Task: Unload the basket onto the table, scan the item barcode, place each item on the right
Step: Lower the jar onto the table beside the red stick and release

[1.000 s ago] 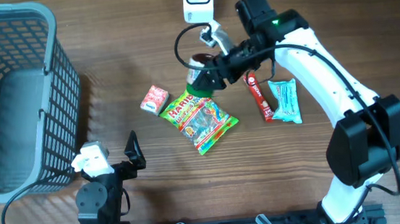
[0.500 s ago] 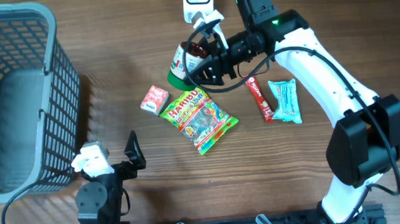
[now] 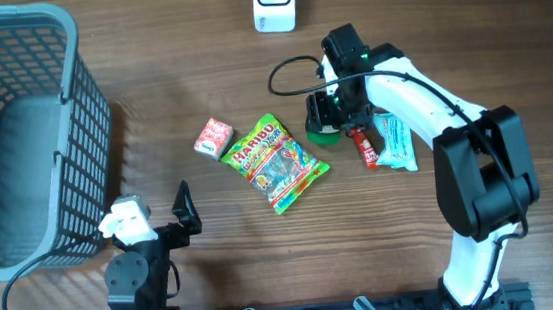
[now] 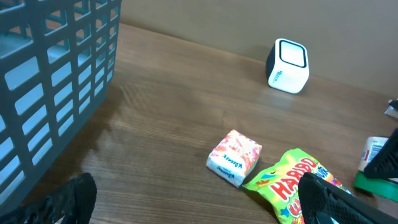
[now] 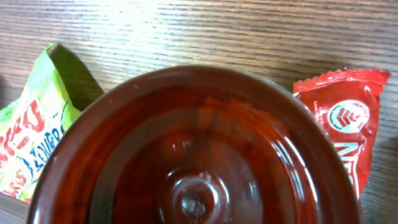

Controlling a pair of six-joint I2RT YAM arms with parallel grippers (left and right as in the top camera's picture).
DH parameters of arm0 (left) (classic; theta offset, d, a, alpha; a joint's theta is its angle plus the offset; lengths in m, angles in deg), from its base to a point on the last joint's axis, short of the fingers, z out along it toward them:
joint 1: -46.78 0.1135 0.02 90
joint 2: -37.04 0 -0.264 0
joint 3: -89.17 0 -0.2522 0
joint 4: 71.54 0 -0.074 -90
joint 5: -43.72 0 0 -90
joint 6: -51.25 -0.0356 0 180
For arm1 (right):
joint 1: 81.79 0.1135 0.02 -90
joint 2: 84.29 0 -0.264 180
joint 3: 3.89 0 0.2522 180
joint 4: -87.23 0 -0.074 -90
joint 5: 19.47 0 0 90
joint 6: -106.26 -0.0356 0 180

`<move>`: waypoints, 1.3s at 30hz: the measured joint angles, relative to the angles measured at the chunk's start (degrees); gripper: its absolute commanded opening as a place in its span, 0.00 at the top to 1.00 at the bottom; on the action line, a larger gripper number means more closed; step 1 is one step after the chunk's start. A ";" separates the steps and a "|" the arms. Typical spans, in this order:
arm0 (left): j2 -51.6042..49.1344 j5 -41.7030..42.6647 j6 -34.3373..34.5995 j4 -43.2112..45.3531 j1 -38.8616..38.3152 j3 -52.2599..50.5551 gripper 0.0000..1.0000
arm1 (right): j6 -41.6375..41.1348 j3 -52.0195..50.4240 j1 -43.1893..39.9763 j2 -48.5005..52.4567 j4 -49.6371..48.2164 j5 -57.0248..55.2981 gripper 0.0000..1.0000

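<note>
The right pincer [image 3: 334,118] is clamped on the dark red-brown bottle with a green cap [image 5: 193,155], held cap down on the robot's side of the white box-shaped barcode scanner [image 3: 274,0] and well apart from it. The left pincer [image 4: 198,182], jaws apart, is parked farther off.

Soft even light, faint shadows, dull sheen on close, blurry jar [image 5: 186,143]

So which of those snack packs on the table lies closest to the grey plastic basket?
The small pink-and-white carton. It sits leftmost, between the basket and the green Haribo bag; the red stick packet and teal wrapper lie farther right.
</note>
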 measured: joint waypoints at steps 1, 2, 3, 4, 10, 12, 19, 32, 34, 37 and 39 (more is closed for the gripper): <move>0.00 0.00 0.00 0.00 0.00 0.00 0.00 | -1.03 0.04 0.04 0.00 0.07 -0.28 0.36; 0.00 0.00 0.00 0.00 0.00 0.00 0.00 | -1.86 0.07 0.13 0.00 0.09 -0.46 0.27; 0.00 0.00 0.00 0.00 0.00 0.00 0.00 | -2.67 0.17 0.17 0.02 0.22 -0.57 0.21; 0.00 0.00 0.00 0.00 0.00 0.00 0.00 | -3.39 0.31 0.22 0.20 0.35 -0.74 0.19; 0.00 0.00 0.00 0.00 0.00 0.00 0.00 | -5.05 5.14 0.17 2.49 8.87 -3.04 0.09; 0.00 0.00 0.00 0.00 0.00 0.00 0.00 | -5.62 6.16 0.17 2.49 9.88 -2.27 0.09; 0.00 0.00 0.00 0.00 0.00 0.00 0.00 | -5.77 6.19 0.17 2.49 10.03 0.68 0.12; 0.00 0.00 0.00 0.00 0.00 0.00 0.00 | 8.39 21.73 -3.58 3.23 10.51 -6.01 0.00; 0.00 0.00 0.00 0.00 0.00 0.00 0.00 | 9.42 21.73 -7.52 3.52 7.34 0.31 0.04; 0.00 0.00 0.00 0.00 0.00 0.00 0.00 | 9.86 21.77 -11.04 7.96 6.34 5.86 0.32; 0.00 0.00 0.00 0.00 0.00 0.00 0.00 | 9.53 21.75 -10.54 12.72 6.36 6.69 0.57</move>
